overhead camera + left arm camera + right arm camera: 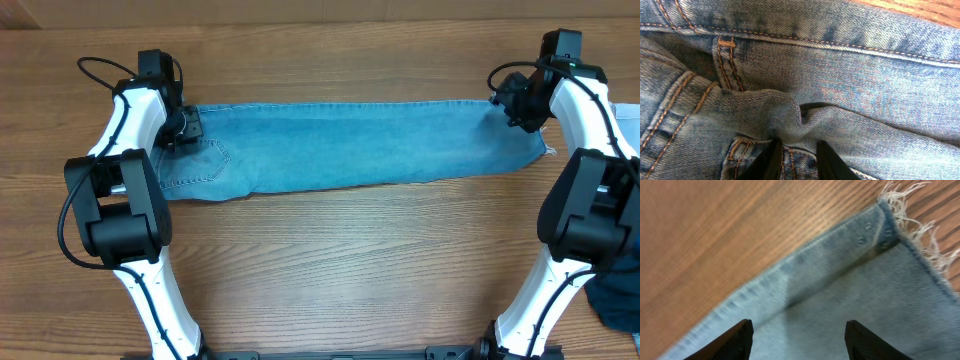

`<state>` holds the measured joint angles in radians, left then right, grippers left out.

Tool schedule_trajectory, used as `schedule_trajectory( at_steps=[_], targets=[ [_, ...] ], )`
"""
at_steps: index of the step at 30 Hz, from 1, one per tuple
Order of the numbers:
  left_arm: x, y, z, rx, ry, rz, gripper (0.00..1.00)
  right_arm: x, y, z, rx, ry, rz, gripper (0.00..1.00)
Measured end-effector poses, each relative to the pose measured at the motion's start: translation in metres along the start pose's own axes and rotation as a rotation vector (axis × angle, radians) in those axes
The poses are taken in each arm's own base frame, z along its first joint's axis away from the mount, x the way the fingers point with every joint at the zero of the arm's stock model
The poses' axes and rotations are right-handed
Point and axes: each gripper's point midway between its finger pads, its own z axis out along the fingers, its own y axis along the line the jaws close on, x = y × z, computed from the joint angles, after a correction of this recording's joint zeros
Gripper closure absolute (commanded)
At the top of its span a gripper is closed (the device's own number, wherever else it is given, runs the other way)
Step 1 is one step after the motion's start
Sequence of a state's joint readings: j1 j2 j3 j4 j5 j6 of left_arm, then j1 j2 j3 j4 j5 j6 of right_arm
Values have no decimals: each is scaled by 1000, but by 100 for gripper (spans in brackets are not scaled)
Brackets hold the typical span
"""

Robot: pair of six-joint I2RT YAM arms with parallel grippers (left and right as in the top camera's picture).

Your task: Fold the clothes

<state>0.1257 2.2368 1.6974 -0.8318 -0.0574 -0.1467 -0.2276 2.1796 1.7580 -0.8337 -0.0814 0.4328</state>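
A pair of blue jeans (350,148) lies stretched flat across the table, waist at the left and frayed hem at the right. My left gripper (186,128) is at the waist end. In the left wrist view its fingers (799,159) are slightly open over a bunched fold of denim (770,112) just below the waistband and belt loop. My right gripper (517,104) hovers over the far hem corner. In the right wrist view its fingers (799,341) are wide apart above the jeans leg (865,305), with nothing between them. The frayed hem corner (890,225) lies just ahead.
A dark blue garment (615,298) lies at the table's right edge near the right arm's base. A pale object (630,118) sits at the far right edge. Bare wooden tabletop (350,260) spreads in front of the jeans.
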Motion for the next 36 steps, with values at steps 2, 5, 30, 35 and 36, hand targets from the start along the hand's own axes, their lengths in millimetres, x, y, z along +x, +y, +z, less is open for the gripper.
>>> schedule_trajectory(
  at_steps=[2,5,30,35,36],
  targets=[
    [0,0,0,0,0,0,74,-1,5,0,-6,-9,48,35],
    [0,0,0,0,1,0,74,1,6,3,-5,-4,87,34],
    [0,0,0,0,1,0,73,17,-5,44,30,69,137,64],
    [0,0,0,0,1,0,74,18,-2,44,28,68,132,63],
    [0,0,0,0,1,0,73,18,-2,44,28,68,132,64]
  ],
)
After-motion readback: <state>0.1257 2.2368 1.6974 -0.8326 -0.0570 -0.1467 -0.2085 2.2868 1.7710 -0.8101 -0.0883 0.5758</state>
